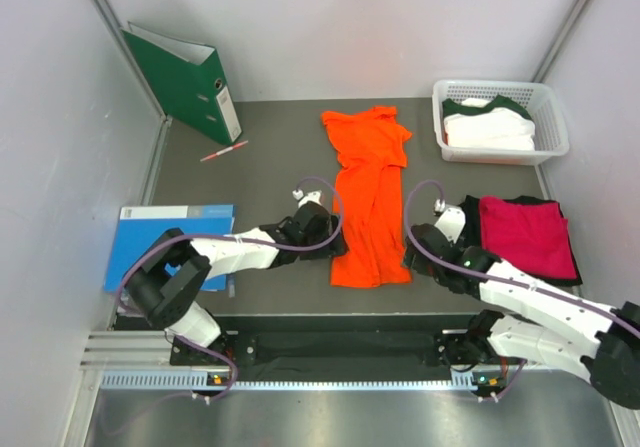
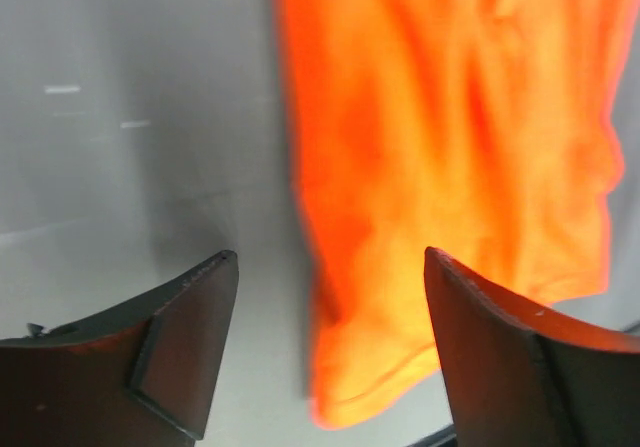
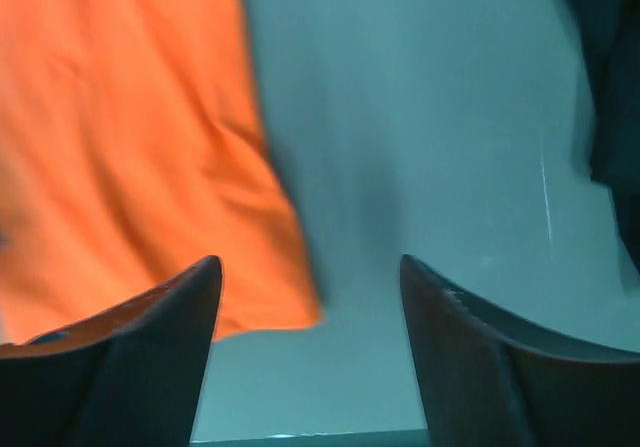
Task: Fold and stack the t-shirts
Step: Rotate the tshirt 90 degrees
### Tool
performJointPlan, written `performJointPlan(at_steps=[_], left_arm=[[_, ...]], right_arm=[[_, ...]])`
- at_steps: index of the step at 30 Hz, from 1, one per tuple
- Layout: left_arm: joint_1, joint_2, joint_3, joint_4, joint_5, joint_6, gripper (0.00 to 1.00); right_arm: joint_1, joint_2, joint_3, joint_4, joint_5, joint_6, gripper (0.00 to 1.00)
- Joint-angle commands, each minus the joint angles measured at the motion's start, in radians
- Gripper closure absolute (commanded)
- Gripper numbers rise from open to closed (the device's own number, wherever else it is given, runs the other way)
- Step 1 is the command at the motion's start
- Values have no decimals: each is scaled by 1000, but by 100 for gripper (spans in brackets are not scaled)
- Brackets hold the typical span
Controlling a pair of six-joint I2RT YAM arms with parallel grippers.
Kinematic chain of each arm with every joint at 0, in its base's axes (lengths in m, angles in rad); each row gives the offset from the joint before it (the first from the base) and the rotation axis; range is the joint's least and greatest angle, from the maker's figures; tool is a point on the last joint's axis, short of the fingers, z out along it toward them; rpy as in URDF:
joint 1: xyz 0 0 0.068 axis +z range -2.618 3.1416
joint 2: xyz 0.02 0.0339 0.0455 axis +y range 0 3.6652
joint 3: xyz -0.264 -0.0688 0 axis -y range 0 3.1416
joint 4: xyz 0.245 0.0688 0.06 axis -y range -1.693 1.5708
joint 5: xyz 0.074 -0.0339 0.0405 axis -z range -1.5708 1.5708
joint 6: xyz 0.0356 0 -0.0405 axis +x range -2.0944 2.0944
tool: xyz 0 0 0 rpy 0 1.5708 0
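Observation:
An orange t-shirt (image 1: 368, 202) lies in the middle of the table as a long narrow strip, collar end far, hem end near. My left gripper (image 1: 328, 229) hangs at its left edge, open; in the left wrist view the orange shirt's (image 2: 450, 167) near corner lies below between the spread fingers (image 2: 190, 337), which grip nothing. My right gripper (image 1: 420, 235) is just right of the shirt, open and empty; the orange shirt's (image 3: 130, 147) edge shows by its left finger (image 3: 150, 347). A folded magenta t-shirt (image 1: 525, 235) rests on a black t-shirt (image 1: 572, 267) at the right. The white t-shirt (image 1: 490, 127) with green trim sits in a basket.
A white basket (image 1: 552, 117) stands at the back right. A green ring binder (image 1: 185, 82) leans at the back left, with a pen (image 1: 223, 152) near it. A blue folder (image 1: 165, 237) lies at the left edge. Walls close in on both sides.

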State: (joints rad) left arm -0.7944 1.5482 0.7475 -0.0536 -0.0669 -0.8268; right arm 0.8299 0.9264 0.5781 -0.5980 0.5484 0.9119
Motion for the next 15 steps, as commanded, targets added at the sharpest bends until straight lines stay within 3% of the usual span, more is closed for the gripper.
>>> performJointPlan(at_steps=[1, 6, 10, 13, 14, 15], left_arm=[[-61, 104, 1, -14, 38, -86, 23], [-101, 154, 39, -104, 10, -133, 34], [-104, 171, 41, -140, -4, -147, 54], [-104, 170, 41, -163, -13, -152, 69], [-104, 168, 39, -167, -11, -153, 80], [-104, 168, 41, -175, -10, -152, 85]], right_arm=[[-31, 81, -52, 96, -136, -5, 34], [-34, 219, -69, 190, -243, 1, 41], [-34, 301, -96, 273, -298, 4, 50], [-34, 318, -106, 300, -320, -1, 88], [-32, 318, -107, 305, -324, -5, 100], [-34, 316, -106, 302, -330, -8, 100]])
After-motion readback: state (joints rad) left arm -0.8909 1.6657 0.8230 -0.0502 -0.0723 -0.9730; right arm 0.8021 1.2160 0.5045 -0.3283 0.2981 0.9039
